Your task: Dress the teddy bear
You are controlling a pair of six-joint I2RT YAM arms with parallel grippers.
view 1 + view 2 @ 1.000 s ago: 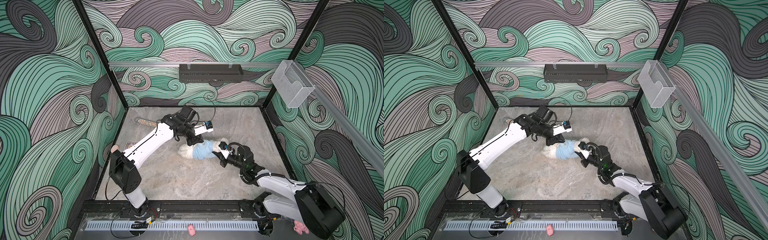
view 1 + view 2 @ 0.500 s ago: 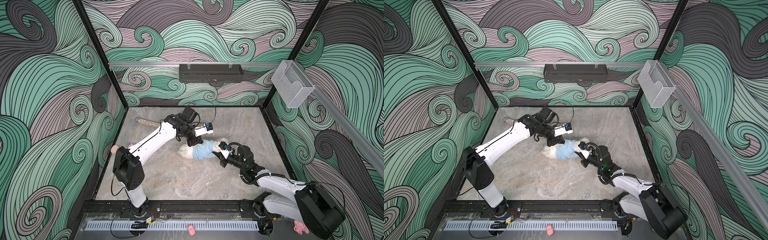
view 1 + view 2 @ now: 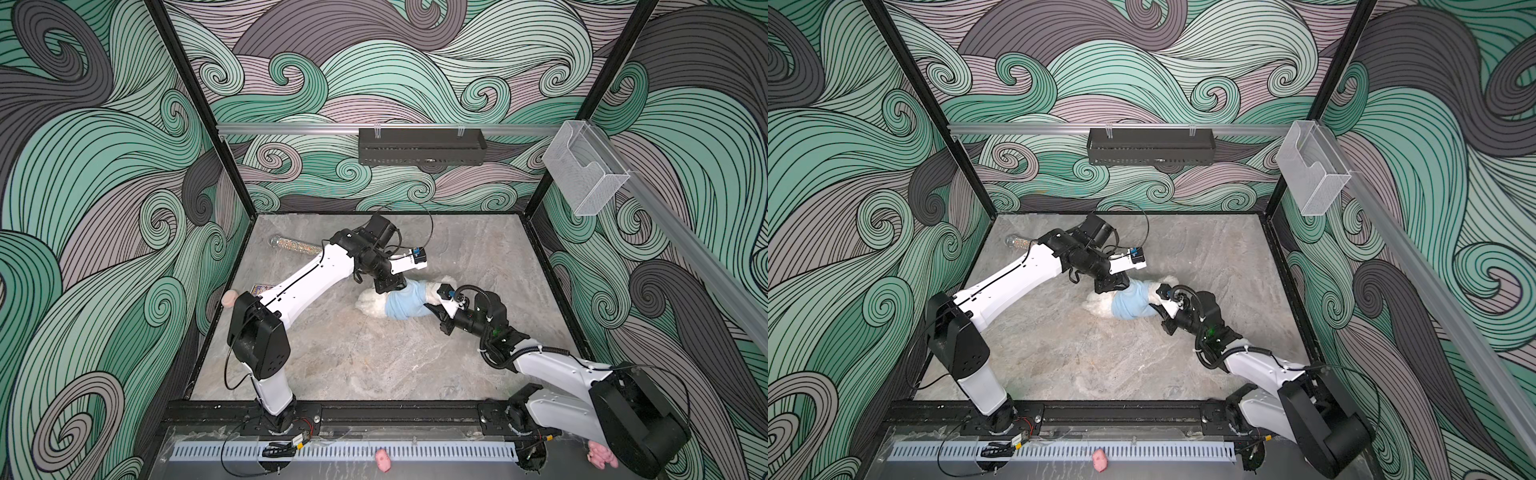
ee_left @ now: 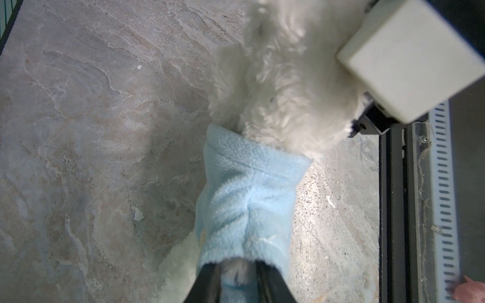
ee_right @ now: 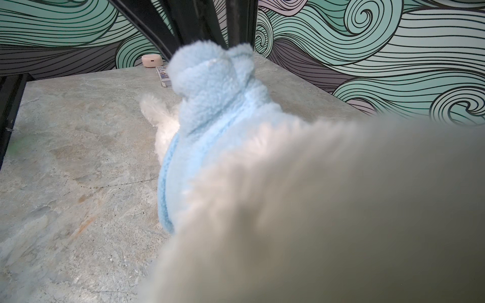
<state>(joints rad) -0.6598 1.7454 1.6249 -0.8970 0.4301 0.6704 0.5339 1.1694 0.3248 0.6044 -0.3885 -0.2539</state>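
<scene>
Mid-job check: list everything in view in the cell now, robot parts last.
teddy bear: 1, white, mid-table
fleece garment: 1, light blue, around the bear's torso
tube: 1, clear, speckled filling, table's far left
card: 1, blue print, left table edge
round case: 1, pink, beside the card
plush toys: 2, pink, outside front rail
tray: 1, black, back wall rail
holder: 1, clear, right rail
table: 1, grey marbled, cell floor
left hand: 1, black, astride a garment fold
right hand: 1, black, shut, garment's opposite edge
</scene>
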